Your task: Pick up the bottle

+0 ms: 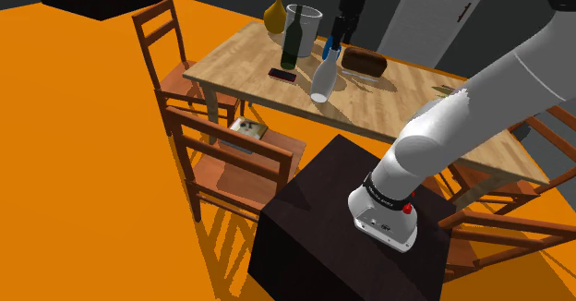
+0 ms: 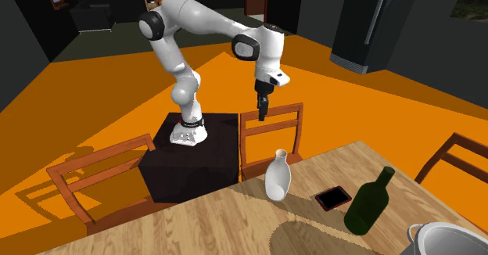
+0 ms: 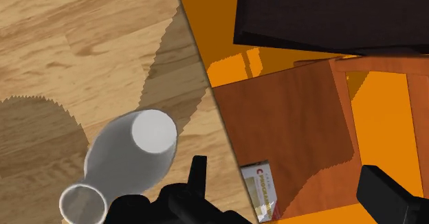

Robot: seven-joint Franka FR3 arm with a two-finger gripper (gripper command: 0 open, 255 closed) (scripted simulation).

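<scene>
1. Orange floor spreads around a wooden table ringed by wooden chairs, with dark walls behind.
2. On the table stand a white bottle near the edge facing the stand, and further in a dark green bottle with a phone between them.
3. I judge the white bottle to be the target, as the hand hovers well above and close to it.
4. This looks like the approach step: nothing is grasped, and the fingers stand apart, released.
5. In the wrist view the white bottle sits just outside one finger, while a chair seat lies between the fingers.
6. Next, the hand likely needs to shift over the table until the bottle is centred, then descend and close.
</scene>
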